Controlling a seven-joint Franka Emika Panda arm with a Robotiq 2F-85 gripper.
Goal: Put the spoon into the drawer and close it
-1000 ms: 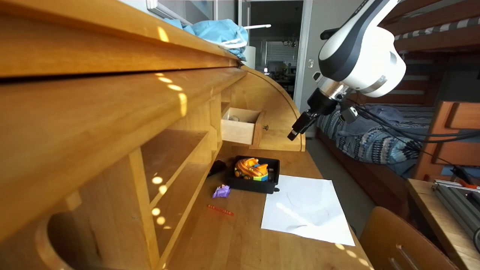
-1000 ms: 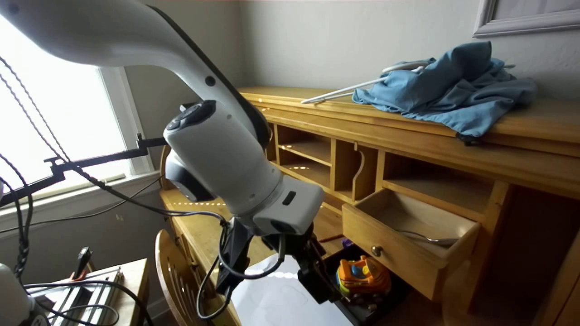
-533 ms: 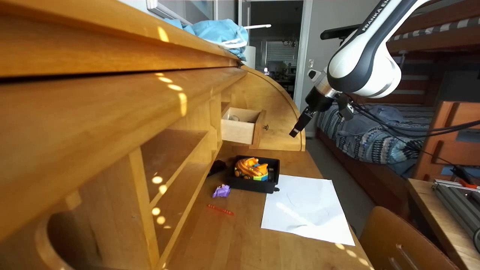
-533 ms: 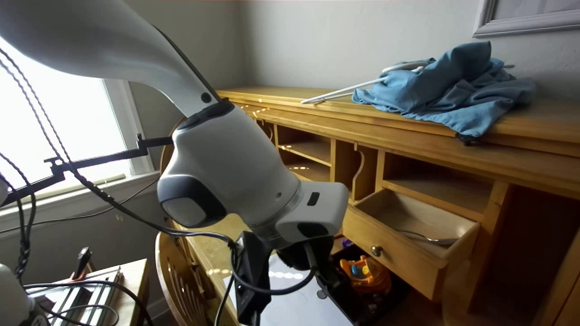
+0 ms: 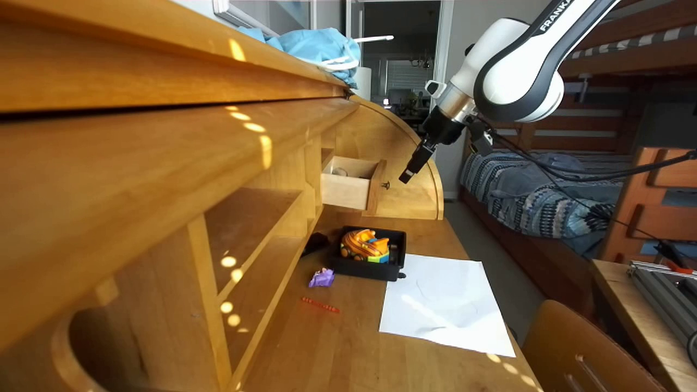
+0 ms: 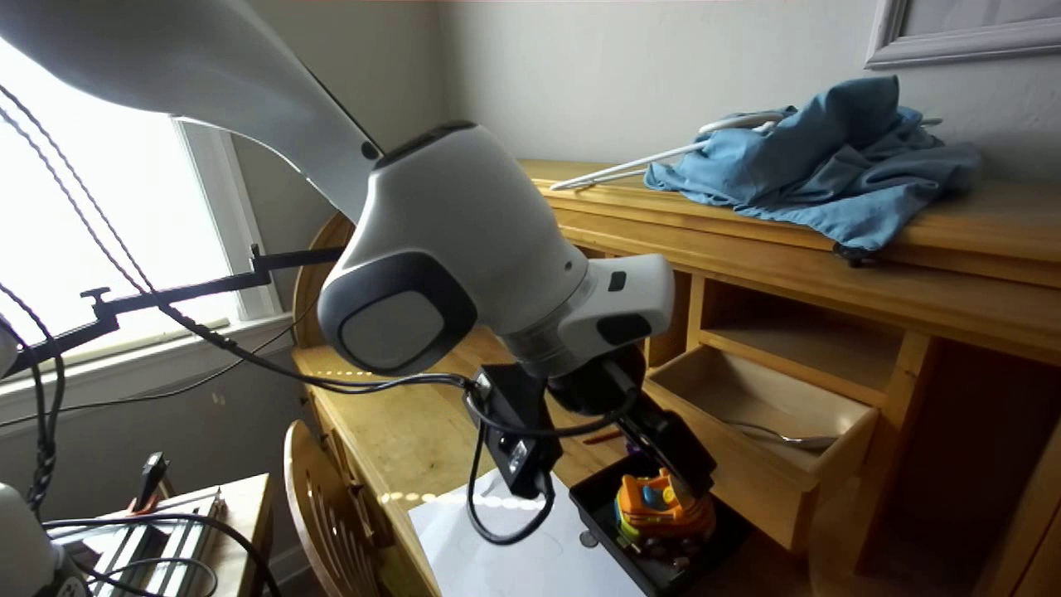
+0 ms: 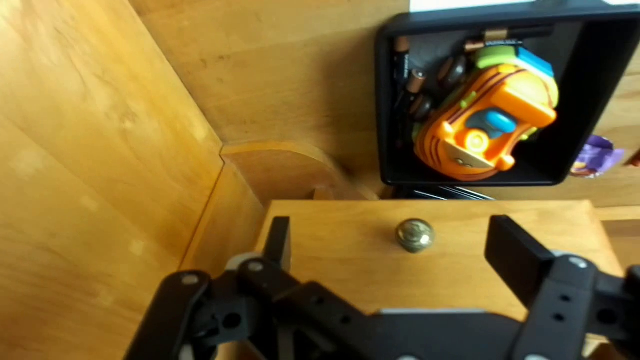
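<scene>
— Containers first. Where's the spoon (image 6: 800, 439)?

— In the drawer (image 6: 767, 489). It's pulled out over the desk (image 5: 354, 343), near a back corner, by the curved end panel (image 5: 375, 130). In an exterior view I see the spoon lying inside.

— Gripper (image 7: 397, 250)?

— Wide, its fingers well apart. On my wrist view the drawer knob (image 7: 415, 234) shows between them; an exterior view gives me a gap from fingertips to knob.

— Second container?

— Black tray (image 5: 359, 269), on the desktop below the drawer front. Orange toy car (image 7: 480, 125) in it; batteries (image 7: 401, 65) beside the car, along the tray wall.

— Surface?

— White paper (image 5: 446, 305) at the front edge, just beside the tray. Toward the back edge I log a purple wrapper (image 5: 322, 277) and, apart from it, a red stick (image 5: 320, 304), too small for me to identify. Cubbies (image 5: 256, 207) line the back edge.

— Room?

— Chair (image 5: 577, 332) at the front edge. Bed (image 5: 523, 204) with patterned covers, well beyond that edge. Blue cloth (image 6: 812, 166) heaped on the desk's top ledge, above the back edge. Bright window (image 6: 141, 182) past the end opposite the drawer. My arm (image 5: 517, 81) slants in over the front edge.
</scene>
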